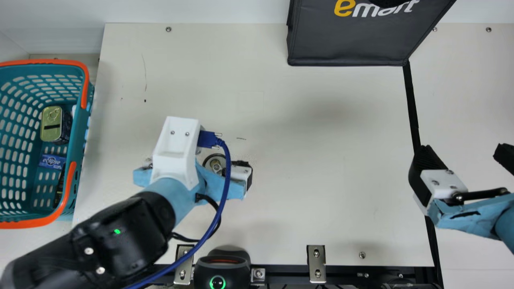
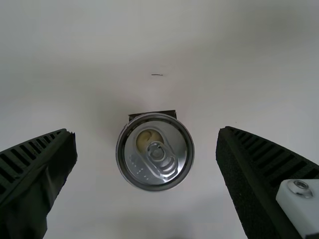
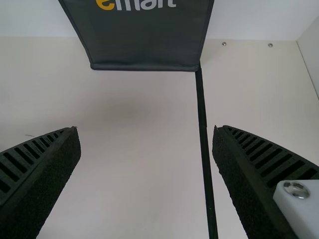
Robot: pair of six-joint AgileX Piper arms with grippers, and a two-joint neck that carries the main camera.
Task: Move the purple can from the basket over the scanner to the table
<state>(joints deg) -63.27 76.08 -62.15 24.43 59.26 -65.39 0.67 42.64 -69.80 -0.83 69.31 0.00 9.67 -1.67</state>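
One can [image 2: 155, 158] stands on the table [image 1: 321, 180] by the open left pincer [image 1: 196, 167]; the right pincer's [image 1: 461, 151] two fingers gape.

main view | basket [image 1: 79, 132] cut off left | bag [image 1: 345, 44] cut off top | scanner [image 1: 221, 265] cut off bottom | can [image 1: 217, 165] partly hidden

The cream table [image 1: 313, 168] spreads beneath the right gripper [image 1: 465, 151], a black strip [image 1: 410, 96] crossing under it. Beyond the gripper, past the table's far edge, rises a white wall [image 1: 200, 11]. Soft, blurry shadow [image 1: 329, 112] dims the tabletop between it and the left gripper [image 1: 176, 154].
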